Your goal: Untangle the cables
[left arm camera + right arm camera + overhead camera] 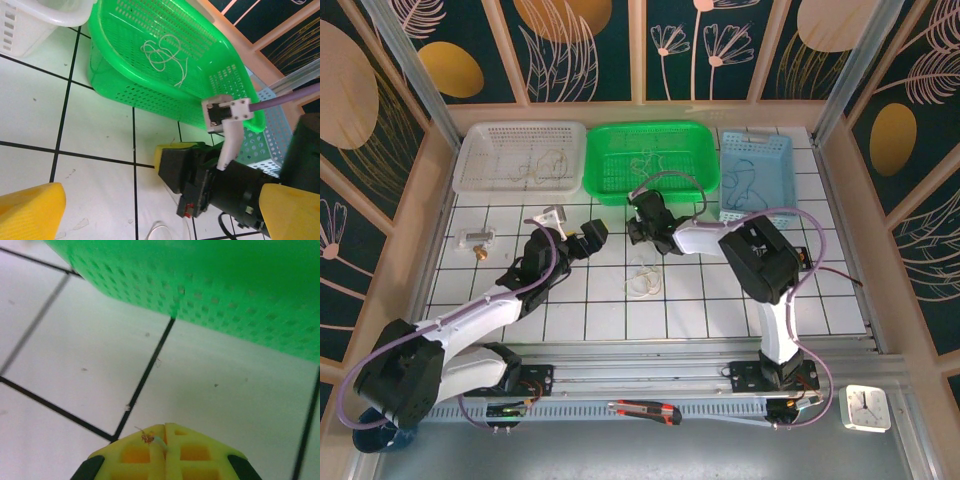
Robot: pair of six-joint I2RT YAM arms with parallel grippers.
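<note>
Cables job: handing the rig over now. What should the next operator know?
Left gripper: open, empty, beside the green basket.
Right gripper: shut on a thin pale strand, over the tiles.
Cables: white coil in the green basket; tan cord in the white basket; dark cord in the blue basket; pale loop loose on the tiles.
Done: each basket holds cord.
Left: the loose loop.

Green basket (150, 95) at 12 o'clock, white cord (162, 52) looped inside. White basket (30, 20) at 10, blue basket (272, 145) at 3. Right gripper (175, 150) toward 5. Thin pale loop (156, 229) at 6, possibly another cord.
</note>
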